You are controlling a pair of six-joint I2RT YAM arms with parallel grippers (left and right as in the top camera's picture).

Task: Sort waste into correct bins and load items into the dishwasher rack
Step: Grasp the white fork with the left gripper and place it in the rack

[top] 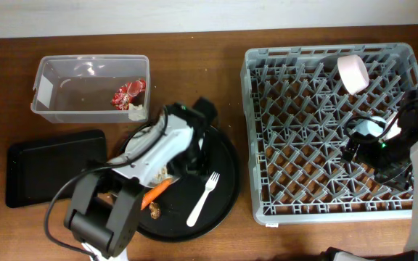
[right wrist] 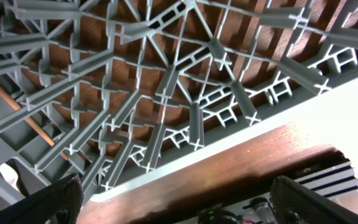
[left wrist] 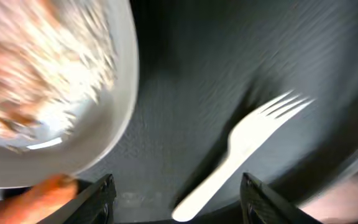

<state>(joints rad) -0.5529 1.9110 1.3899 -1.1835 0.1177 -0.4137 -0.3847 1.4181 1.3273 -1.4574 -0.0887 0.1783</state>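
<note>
White plastic fork (left wrist: 247, 140): laid just ahead of the left hand (left wrist: 176, 198), handle nearest, tines pointing away and rightward; hand part-spread, empty. Right hand (right wrist: 182, 199) spread wide, well apart over the dishwasher rack (right wrist: 191, 124).

Grey rack (right wrist: 166, 81) fills most of it, chopstick (right wrist: 36, 121) peeking between the bars at 9 o'clock, bare table (right wrist: 241, 162) around 5, right gripper (right wrist: 176, 199) spread wide.

In the left wrist view we see the plate (left wrist: 114, 112) and the food scraps (left wrist: 42, 56) on it only as a blur, cut off at the left edge. The carrot piece (left wrist: 36, 196) runs off the bottom. The chopstick (right wrist: 27, 118) shows only between bars of the rack (right wrist: 197, 124).
</note>
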